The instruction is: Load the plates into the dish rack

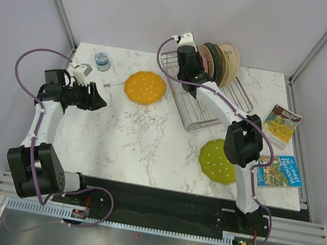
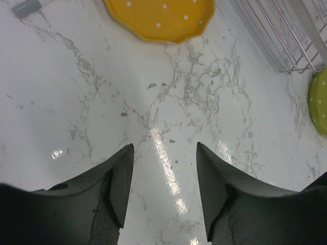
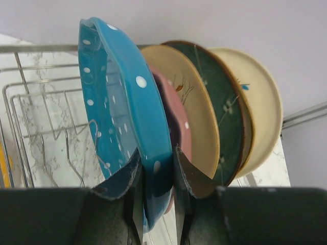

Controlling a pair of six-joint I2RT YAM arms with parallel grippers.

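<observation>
Blue plate (image 3: 120, 97), scalloped and white-dotted, stands on edge over the silver wire dish rack (image 1: 185, 104), pinched at its lower rim by the right gripper (image 3: 156, 161). The jaws are parted only by the plate's thickness, one pad on each face. Just behind it lean the pink plate (image 3: 177, 125), then a beige plate (image 3: 194, 97) with a small painted sprig, a dark green plate (image 3: 222, 107) and a cream plate (image 3: 260, 102). To do this step well, the blue plate likely needs lowering upright into a free slot between wires, clear of the pink plate, before the grip loosens.

The left gripper (image 2: 164, 147) hovers above the marble table (image 2: 102, 102), jaws partly open, holding nothing. The orange plate (image 1: 145, 87) lies flat near it. The lime green plate (image 1: 218, 160) lies flat near the rack.
</observation>
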